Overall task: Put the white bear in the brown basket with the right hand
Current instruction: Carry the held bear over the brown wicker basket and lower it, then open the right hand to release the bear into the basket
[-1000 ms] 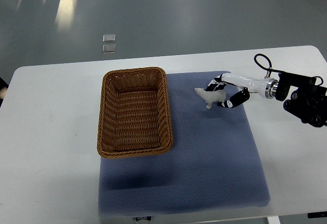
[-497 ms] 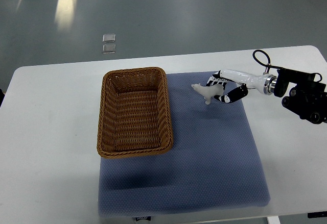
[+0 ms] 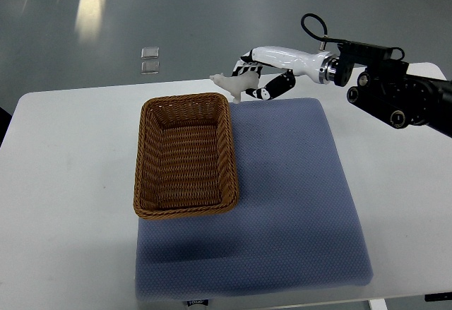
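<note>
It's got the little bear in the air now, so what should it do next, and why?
Probably carry it a little further left and toward the camera. The right hand grips the white bear beside the brown basket's far right corner, not yet over its opening; opening the fingers here would likely drop it outside.

One white bear (image 3: 229,83), one brown basket (image 3: 186,155), one blue mat (image 3: 296,204), one hand (image 3: 260,77).

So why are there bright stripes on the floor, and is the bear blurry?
Top view: light falls in pale streaks on the grey floor beyond the table. The white bear, held in the right hand, looks slightly soft but readable; the brown basket is sharp.
</note>
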